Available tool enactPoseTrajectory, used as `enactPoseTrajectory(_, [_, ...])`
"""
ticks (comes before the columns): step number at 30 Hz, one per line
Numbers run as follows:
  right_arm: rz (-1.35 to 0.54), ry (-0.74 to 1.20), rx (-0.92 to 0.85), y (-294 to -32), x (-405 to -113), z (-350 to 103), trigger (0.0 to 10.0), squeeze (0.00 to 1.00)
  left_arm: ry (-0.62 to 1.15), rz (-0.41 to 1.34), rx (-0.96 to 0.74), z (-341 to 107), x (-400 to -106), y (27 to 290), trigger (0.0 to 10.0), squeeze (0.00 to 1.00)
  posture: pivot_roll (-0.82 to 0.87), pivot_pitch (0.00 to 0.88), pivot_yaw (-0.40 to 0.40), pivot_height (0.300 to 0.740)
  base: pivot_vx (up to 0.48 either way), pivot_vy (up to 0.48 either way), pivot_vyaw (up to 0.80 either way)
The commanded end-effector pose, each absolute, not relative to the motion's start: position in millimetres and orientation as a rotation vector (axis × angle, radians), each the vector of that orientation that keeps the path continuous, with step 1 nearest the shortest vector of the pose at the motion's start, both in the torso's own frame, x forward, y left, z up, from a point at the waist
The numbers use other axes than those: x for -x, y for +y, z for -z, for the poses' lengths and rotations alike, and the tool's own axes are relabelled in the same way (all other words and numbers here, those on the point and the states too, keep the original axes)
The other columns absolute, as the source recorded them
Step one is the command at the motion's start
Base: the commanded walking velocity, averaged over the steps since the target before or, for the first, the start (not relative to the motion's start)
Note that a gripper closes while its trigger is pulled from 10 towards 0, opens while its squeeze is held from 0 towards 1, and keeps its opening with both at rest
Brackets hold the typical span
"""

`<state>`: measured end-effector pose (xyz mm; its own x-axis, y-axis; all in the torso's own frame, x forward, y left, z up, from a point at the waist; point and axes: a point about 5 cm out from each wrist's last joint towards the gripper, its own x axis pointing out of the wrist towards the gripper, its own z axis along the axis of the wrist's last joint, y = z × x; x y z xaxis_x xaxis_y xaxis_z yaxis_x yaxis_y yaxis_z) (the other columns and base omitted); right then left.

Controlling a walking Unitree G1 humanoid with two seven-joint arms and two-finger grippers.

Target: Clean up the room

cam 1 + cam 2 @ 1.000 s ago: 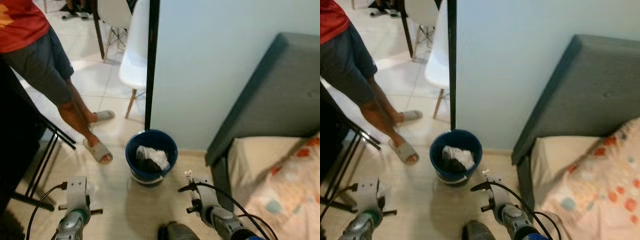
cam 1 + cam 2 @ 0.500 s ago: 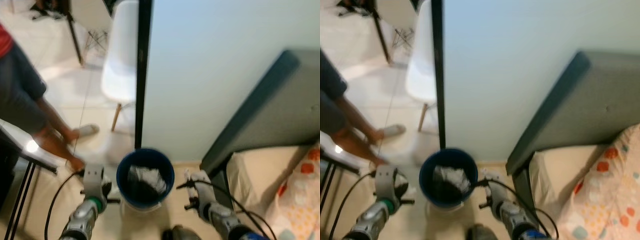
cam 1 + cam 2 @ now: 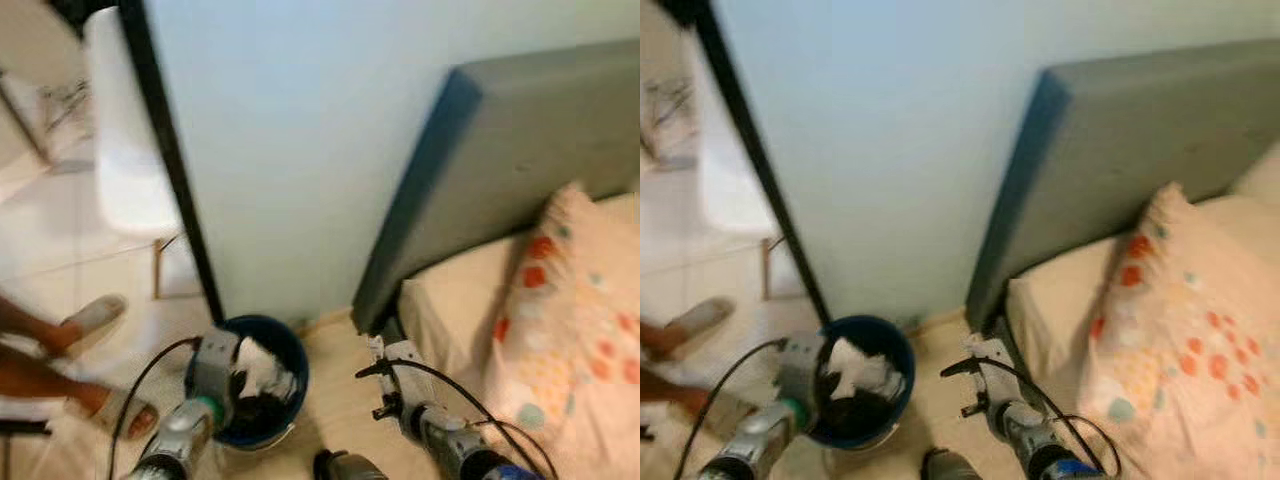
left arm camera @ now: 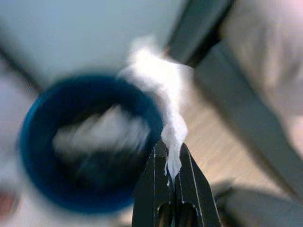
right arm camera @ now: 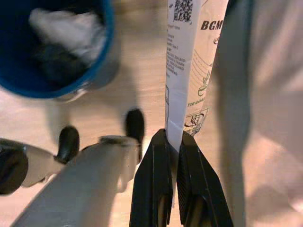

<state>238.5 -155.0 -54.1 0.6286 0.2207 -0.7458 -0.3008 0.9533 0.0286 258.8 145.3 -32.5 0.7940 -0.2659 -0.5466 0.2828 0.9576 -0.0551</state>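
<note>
A blue bucket point(image 3: 262, 323) with white and dark waste in it stands on the floor by the wall. My left gripper point(image 4: 171, 149) is shut on a crumpled white tissue point(image 4: 161, 80), which hangs over the bucket's rim point(image 4: 33, 123). My right gripper point(image 5: 173, 135) is shut on a white printed carton point(image 5: 189, 56) with a QR code. It holds the carton point(image 3: 378, 347) upright over the floor, to the right of the bucket and beside the bed's corner.
A bed with a grey headboard point(image 3: 520, 130) and an orange-dotted pillow point(image 3: 570, 300) is on the right. A black post point(image 3: 170, 170) and a white chair point(image 3: 120, 150) stand at the left. A person's sandalled feet point(image 3: 90, 315) are at the far left.
The camera has swung right, bringing more bed into view and moving the person to the edge. My left arm has come up to the bucket with the tissue. The right arm still holds the carton.
</note>
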Motion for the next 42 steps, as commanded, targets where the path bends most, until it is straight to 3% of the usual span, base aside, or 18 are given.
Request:
enactPoseTrajectory(1, [-0.303,0.848,0.098,-154.0,-234.5,56.7,10.0,0.00,0.648,0.272,-0.077,43.5,-245.9,153.0,10.0,0.00,-0.09,0.025,0.006,0.740,0.000,0.000,0.00])
enactPoseTrajectory(6, [-0.305,0.844,0.100,-153.9,-234.8,56.4,10.0,0.00,0.638,0.234,-0.160,38.3,-255.4,152.1,10.0,0.00,-0.11,0.032,0.009,0.740,0.000,0.000,0.00])
enactPoseTrajectory(7, [-0.304,0.840,0.098,-155.0,-234.2,56.6,10.0,0.00,0.637,0.177,-0.279,35.3,-261.2,156.1,10.0,0.00,-0.12,0.038,0.011,0.740,0.000,0.000,0.00])
enactPoseTrajectory(9, [-0.301,0.840,0.097,-156.6,-233.4,56.9,10.0,0.00,0.642,0.129,-0.357,34.1,-263.5,161.5,10.0,0.00,-0.13,0.041,0.013,0.740,0.000,0.000,0.00])
enactPoseTrajectory(20, [-0.293,0.837,0.096,-161.7,-230.4,58.1,10.0,0.00,0.635,0.121,-0.444,32.7,-265.7,161.3,10.0,0.00,-0.18,0.077,0.021,0.740,0.000,0.000,0.00])
enactPoseTrajectory(22, [-0.290,0.834,0.093,-164.3,-228.8,58.7,10.0,0.00,0.630,0.141,-0.450,32.7,-266.0,156.7,10.0,0.00,-0.20,0.102,0.020,0.740,0.000,0.000,0.00])
enactPoseTrajectory(23, [-0.291,0.829,0.089,-167.9,-224.2,60.6,10.0,0.00,0.619,0.165,-0.474,33.7,-264.6,151.3,10.0,0.00,-0.24,0.174,0.015,0.740,0.000,0.000,0.00])
enactPoseTrajectory(28, [-0.297,0.817,0.080,-174.2,-214.3,64.2,10.0,0.00,0.607,0.178,-0.519,36.9,-259.7,146.2,10.0,0.00,-0.27,0.247,0.009,0.740,0.000,0.000,0.00])
enactPoseTrajectory(29, [-0.301,0.808,0.074,-177.6,-209.1,65.7,10.0,0.00,0.598,0.167,-0.549,37.8,-258.1,147.0,10.0,0.00,-0.29,0.305,0.009,0.740,0.000,0.000,0.00])
enactPoseTrajectory(37, [-0.322,0.758,0.072,-182.9,-205.2,63.7,10.0,0.00,0.578,0.128,-0.586,34.3,-262.0,151.2,10.0,0.00,-0.33,0.396,-0.002,0.740,0.000,0.000,0.00])
enactPoseTrajectory(38, [-0.321,0.741,0.069,-184.1,-205.8,62.3,10.0,0.00,0.550,0.108,-0.606,29.3,-267.8,152.9,10.0,0.95,-0.33,0.405,0.001,0.740,0.000,0.000,0.00])
enactPoseTrajectory(39, [-0.317,0.728,0.065,-185.1,-206.9,61.0,10.0,0.00,0.517,0.079,-0.630,23.3,-274.1,155.7,10.0,1.00,-0.32,0.407,0.001,0.740,0.000,0.000,0.00])
enactPoseTrajectory(42, [-0.313,0.721,0.062,-185.9,-207.6,60.2,10.0,0.00,0.496,0.059,-0.644,19.4,-278.0,157.6,10.0,1.00,-0.32,0.407,0.001,0.740,0.000,0.000,0.00])
